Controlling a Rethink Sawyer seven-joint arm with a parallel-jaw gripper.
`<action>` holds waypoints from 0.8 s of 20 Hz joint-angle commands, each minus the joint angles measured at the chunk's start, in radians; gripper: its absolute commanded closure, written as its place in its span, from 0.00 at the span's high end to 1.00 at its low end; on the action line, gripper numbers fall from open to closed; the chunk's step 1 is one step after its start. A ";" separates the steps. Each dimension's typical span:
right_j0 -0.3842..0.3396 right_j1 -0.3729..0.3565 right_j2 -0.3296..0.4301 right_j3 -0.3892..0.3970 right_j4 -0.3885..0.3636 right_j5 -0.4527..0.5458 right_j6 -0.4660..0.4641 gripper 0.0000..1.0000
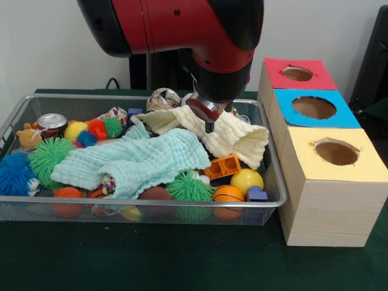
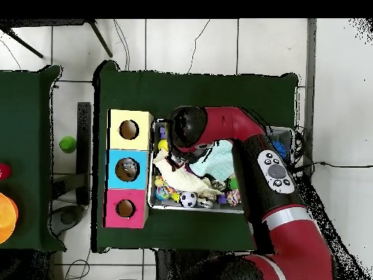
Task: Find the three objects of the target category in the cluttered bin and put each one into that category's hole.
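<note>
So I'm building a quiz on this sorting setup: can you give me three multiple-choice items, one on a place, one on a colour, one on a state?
1. Where is the gripper?
A. over the cream cloth
B. over the yellow box
C. outside the wire bin

2. Which box top lies between the other two?
A. red
B. blue
C. yellow

3. What state is the light blue cloth in?
A. folded
B. spread over toys
C. hanging from the gripper

Answers: 1 A, its tip points at that cloth; 2 B, the blue box is in the middle; 3 B, balls peek out beneath it.

Red arm [image 1: 182, 24] reaches down, gripper [image 1: 209, 126] low (fingers indistinct).
</note>
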 commanded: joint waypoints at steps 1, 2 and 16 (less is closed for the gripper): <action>-0.001 0.079 0.019 -0.030 -0.035 0.096 -0.104 1.00; -0.003 0.079 0.017 -0.024 -0.041 0.089 -0.103 1.00; 0.002 0.109 0.006 -0.033 -0.068 0.094 -0.104 1.00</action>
